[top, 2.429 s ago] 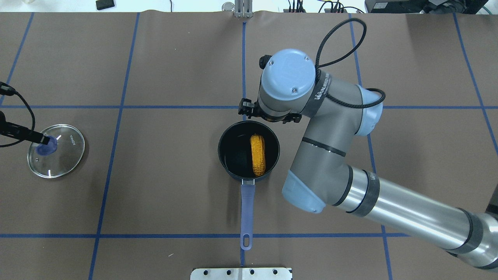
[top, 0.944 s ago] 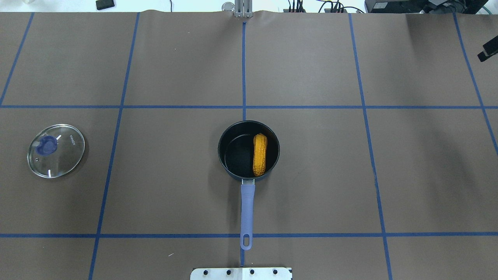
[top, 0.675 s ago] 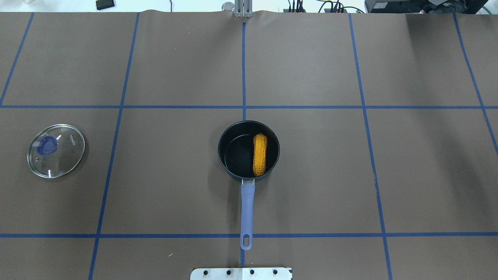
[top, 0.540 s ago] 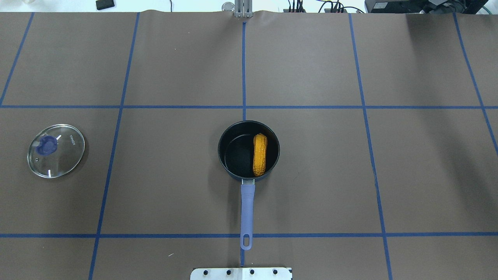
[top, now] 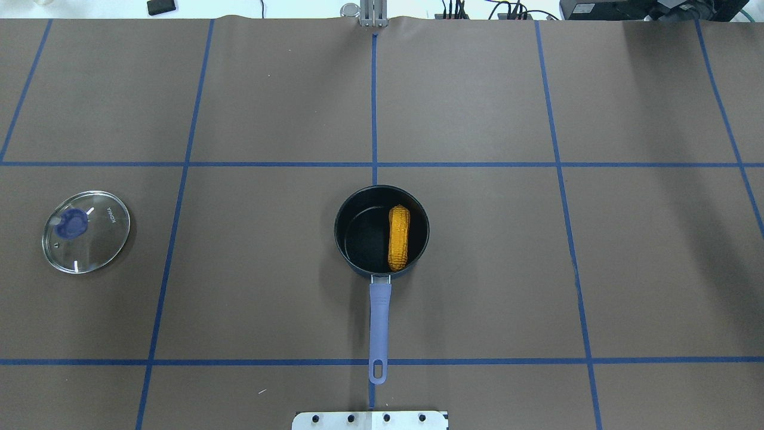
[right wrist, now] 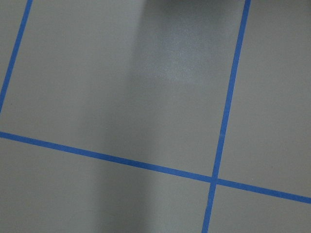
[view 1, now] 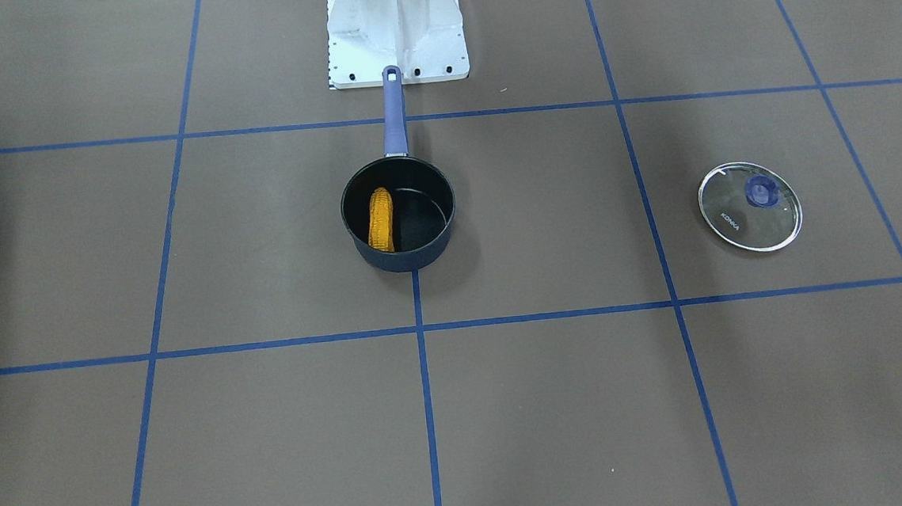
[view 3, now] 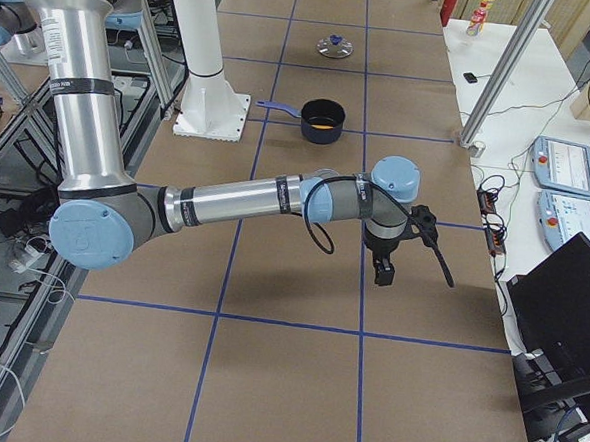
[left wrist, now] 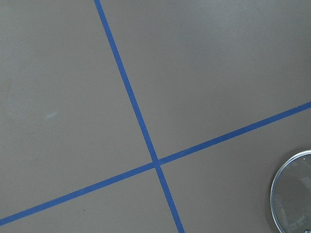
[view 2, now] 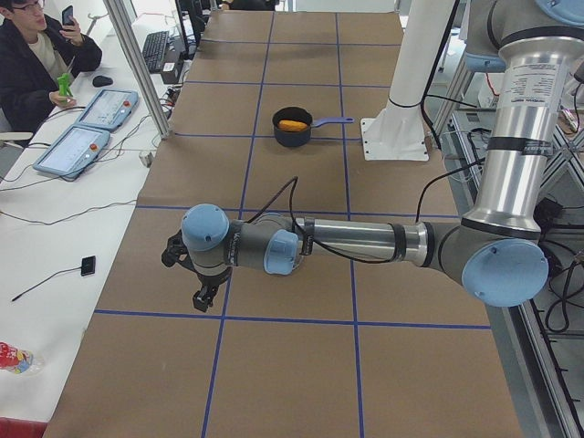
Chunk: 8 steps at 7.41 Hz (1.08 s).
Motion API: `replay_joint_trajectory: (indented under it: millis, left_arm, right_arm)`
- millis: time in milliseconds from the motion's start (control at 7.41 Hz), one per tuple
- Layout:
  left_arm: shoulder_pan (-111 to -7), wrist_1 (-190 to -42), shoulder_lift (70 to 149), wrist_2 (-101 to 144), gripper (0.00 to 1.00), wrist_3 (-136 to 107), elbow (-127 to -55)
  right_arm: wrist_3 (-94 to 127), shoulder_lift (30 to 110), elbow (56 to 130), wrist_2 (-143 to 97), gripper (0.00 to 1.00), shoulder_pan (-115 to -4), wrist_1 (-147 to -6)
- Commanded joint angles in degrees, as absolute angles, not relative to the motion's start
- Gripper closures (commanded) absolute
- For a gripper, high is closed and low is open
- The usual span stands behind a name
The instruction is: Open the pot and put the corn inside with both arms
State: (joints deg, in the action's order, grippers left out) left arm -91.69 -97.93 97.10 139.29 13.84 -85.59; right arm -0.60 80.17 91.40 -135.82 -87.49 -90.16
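Observation:
The dark navy pot (top: 358,239) stands uncovered at the table's middle, its purple-blue handle (top: 379,325) pointing toward the robot base. The yellow-orange corn (top: 398,237) lies inside it, on the right half; both also show in the front view, pot (view 1: 404,260) and corn (view 1: 381,219). The left gripper (view 2: 201,298) shows only in the exterior left view, far from the pot near the table's left end; I cannot tell whether it is open. The right gripper (view 3: 382,271) shows only in the exterior right view, near the right end; I cannot tell its state either.
The glass KONKA lid (top: 86,232) lies flat on the table's left part, well away from the pot; its edge shows in the left wrist view (left wrist: 294,194). The white robot base plate (view 1: 395,27) stands behind the handle. A seated person (view 2: 36,55) and control pendants (view 2: 78,146) are beside the table.
The right arm has pulled away from above the pot and left the overhead view to the right. The left gripper has withdrawn from the lid's knob. Pot, corn and lid have not moved.

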Motion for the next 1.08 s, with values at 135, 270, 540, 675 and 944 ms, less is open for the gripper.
replay_joint_trajectory:
  millis: [135,270,540,675,944]
  left_arm:
    - [-91.67,-97.91,97.38,139.22,0.02,13.71,-85.34]
    - [-91.67,-97.91,97.90,139.13,0.02,13.71,-85.25]
    - [-91.67,-97.91,98.17,139.22,0.02,13.62,-84.91]
    - [-91.58,-98.08,98.26,139.13,0.02,13.71,-84.03]
    - [-91.67,-98.00,98.70,139.31,0.02,13.80,-84.02]
  right_arm:
    - [-0.44,79.28,89.38,-136.14,0.00,-87.89,-90.00]
    - [-0.44,79.36,89.30,-136.14,0.00,-87.89,-90.00]
    - [-0.44,79.10,89.82,-136.49,0.00,-87.89,-90.00]
    - [-0.44,79.54,89.48,-136.41,0.00,-87.89,-90.00]
    - [-0.61,79.28,89.12,-136.32,0.00,-87.89,-89.91]
